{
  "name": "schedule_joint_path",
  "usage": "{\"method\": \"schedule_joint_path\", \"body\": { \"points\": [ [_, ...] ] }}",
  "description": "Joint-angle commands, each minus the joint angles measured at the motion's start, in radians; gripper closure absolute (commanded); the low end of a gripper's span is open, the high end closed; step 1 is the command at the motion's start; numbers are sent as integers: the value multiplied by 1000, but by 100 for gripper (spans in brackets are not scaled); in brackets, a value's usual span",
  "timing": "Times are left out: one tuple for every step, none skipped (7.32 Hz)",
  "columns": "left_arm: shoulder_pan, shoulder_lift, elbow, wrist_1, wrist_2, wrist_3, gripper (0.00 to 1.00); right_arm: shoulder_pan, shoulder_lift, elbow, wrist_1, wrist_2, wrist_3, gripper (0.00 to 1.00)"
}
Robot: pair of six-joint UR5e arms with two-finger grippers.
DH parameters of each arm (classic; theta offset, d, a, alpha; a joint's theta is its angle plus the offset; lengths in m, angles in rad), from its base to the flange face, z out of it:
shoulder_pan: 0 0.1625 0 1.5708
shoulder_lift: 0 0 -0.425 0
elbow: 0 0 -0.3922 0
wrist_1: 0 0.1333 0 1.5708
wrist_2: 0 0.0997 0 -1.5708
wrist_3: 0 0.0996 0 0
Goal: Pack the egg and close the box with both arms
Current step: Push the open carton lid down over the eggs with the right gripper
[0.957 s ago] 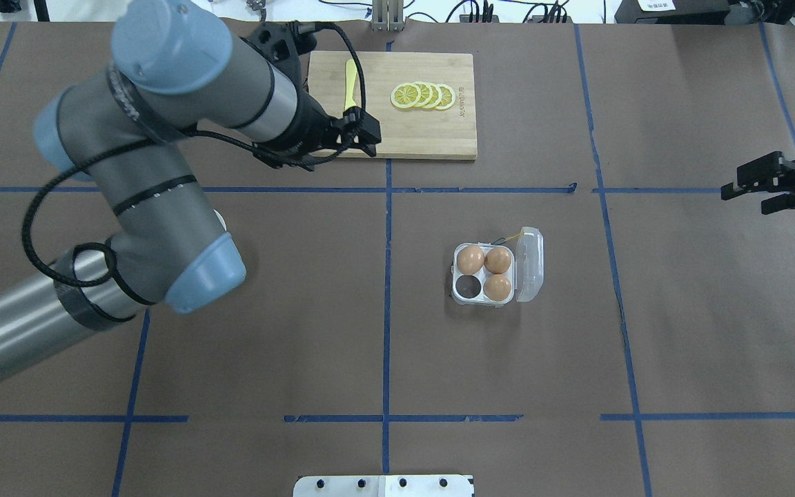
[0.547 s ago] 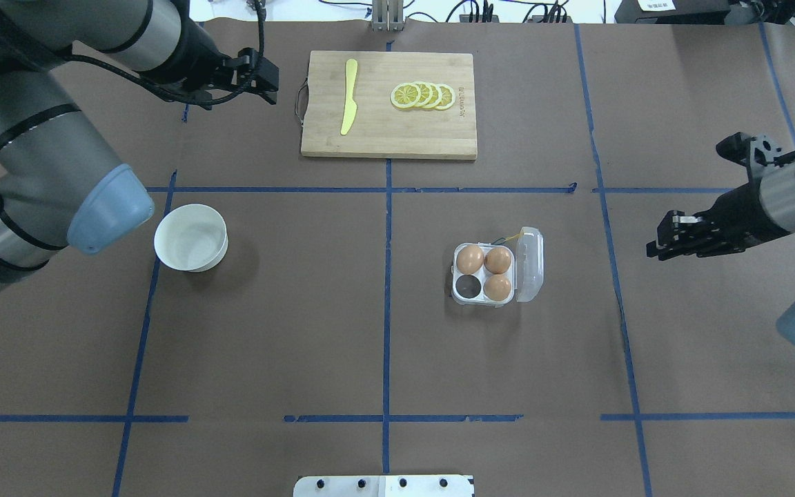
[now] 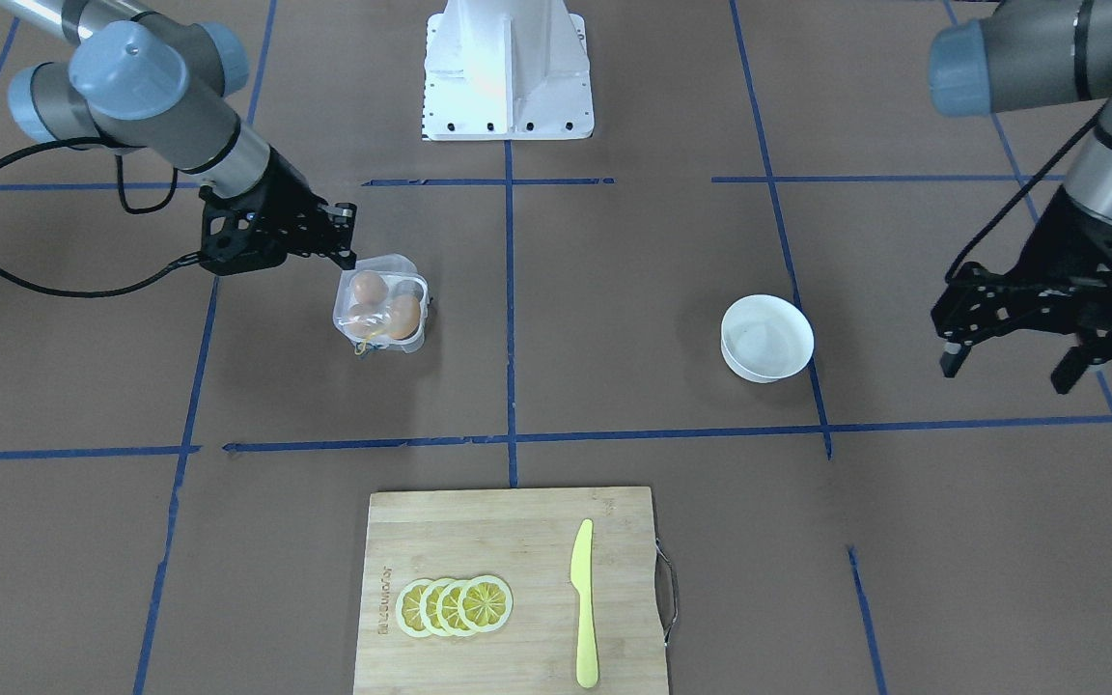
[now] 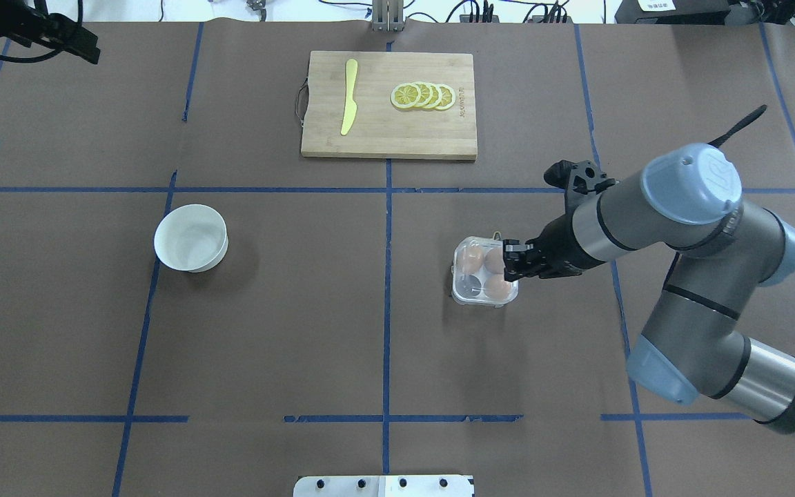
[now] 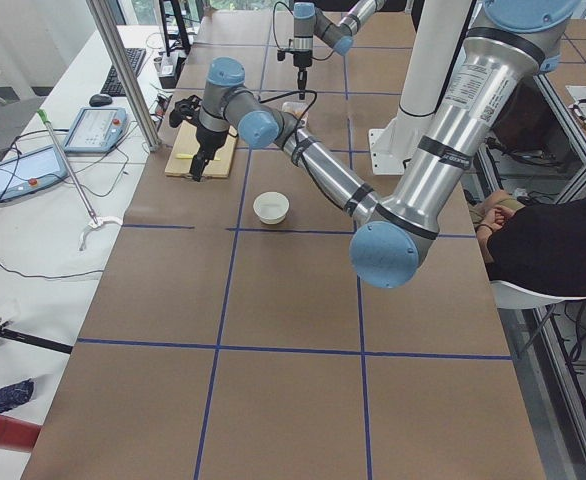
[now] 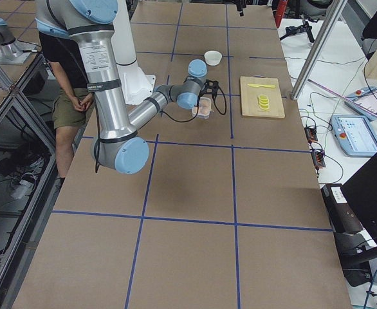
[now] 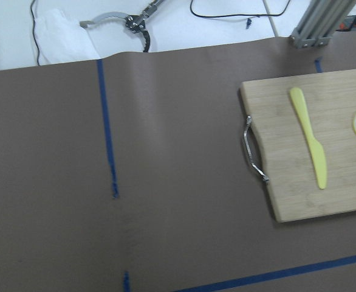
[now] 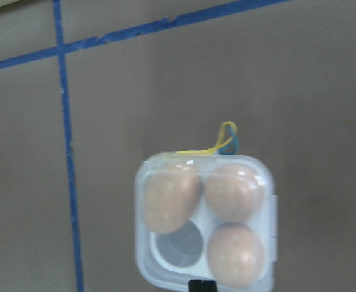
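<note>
The clear box [image 4: 470,286] sits right of the table's middle with its lid down over the cells. It holds three orange-brown eggs [image 4: 470,259]; one cell is empty. The right wrist view shows the box [image 8: 205,222], the eggs [image 8: 169,201], the empty cell and the yellow string through the hazy lid. My right gripper [image 4: 510,266] is at the box's right edge, just above the lid, and looks shut; it also shows in the front view [image 3: 346,249], beside the box [image 3: 380,307]. My left gripper [image 3: 1005,367] is open and empty, far off at the table's back-left corner [image 4: 83,48].
An empty white bowl [image 4: 190,238] stands at the left. A wooden cutting board [image 4: 384,134] at the back centre carries a yellow knife [image 4: 349,96] and lemon slices [image 4: 423,95]. The left wrist view shows the board's handle end [image 7: 324,182].
My right arm swung in from the right edge to the box. The lid, standing open at the box's right before, now lies over the eggs. My left arm drew back to the far left.
</note>
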Motion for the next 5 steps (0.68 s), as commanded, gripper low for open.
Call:
{"method": "schedule_joint_path", "body": {
  "points": [
    [-32,41,8,-10,-2,65,0,-30,116,-8,-86,-48,1,100],
    [-41,59,12,-12,-2,65,0,-27,120,6,-86,-48,1,100],
    [-54,87,12,-12,-10,82,0,11,118,29,-102,-44,1,42],
    [-86,117,17,-1,-84,198,0,61,117,71,-185,-35,1,0],
    [-123,156,29,-1,-109,253,0,116,117,105,-332,-16,-22,0]
  ]
}}
